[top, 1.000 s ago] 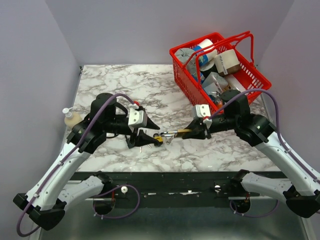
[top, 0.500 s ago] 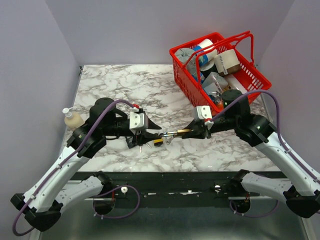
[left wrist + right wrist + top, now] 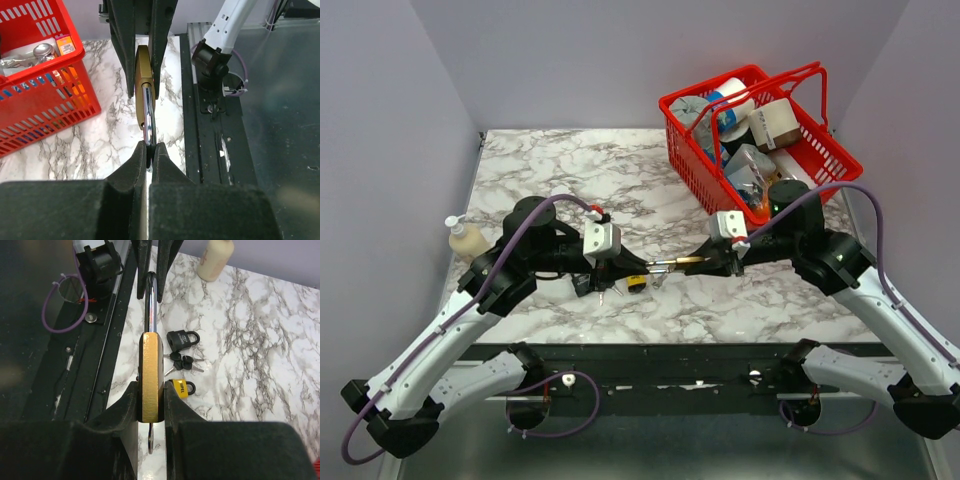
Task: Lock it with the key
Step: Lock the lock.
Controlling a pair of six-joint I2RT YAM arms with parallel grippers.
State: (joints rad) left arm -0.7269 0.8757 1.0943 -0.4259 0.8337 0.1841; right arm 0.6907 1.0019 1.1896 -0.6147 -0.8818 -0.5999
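Looking from above, the left gripper (image 3: 636, 267) and the right gripper (image 3: 708, 262) meet tip to tip toward 6 o'clock on the marble table (image 3: 550, 170). The brass padlock (image 3: 682, 262) bridges them, apparently clear of the surface. A red basket (image 3: 692, 172) sits at 2 o'clock.

From the left wrist, the left fingers (image 3: 132, 167) are pressed together on the bend of the steel shackle (image 3: 148, 117). The brass body stands at 12 o'clock between the other arm's fingers.

From the right wrist, the right claw pinches the brass body (image 3: 150, 375) by its flat sides, with the shackle running off to 12 o'clock. A thin metal piece (image 3: 151, 440) pokes out beneath the body at 6 o'clock; it is probably the key, but I cannot tell for sure. A black padlock (image 3: 182, 339), loose keys (image 3: 182, 361) and a yellow padlock (image 3: 181, 387) lie on the marble at 3 o'clock of the body.

The step looks like seating the shackle. The push should run straight along the shackle's line, with both grips square and no twist. The body needs firm holding so it does not slide in the pads.
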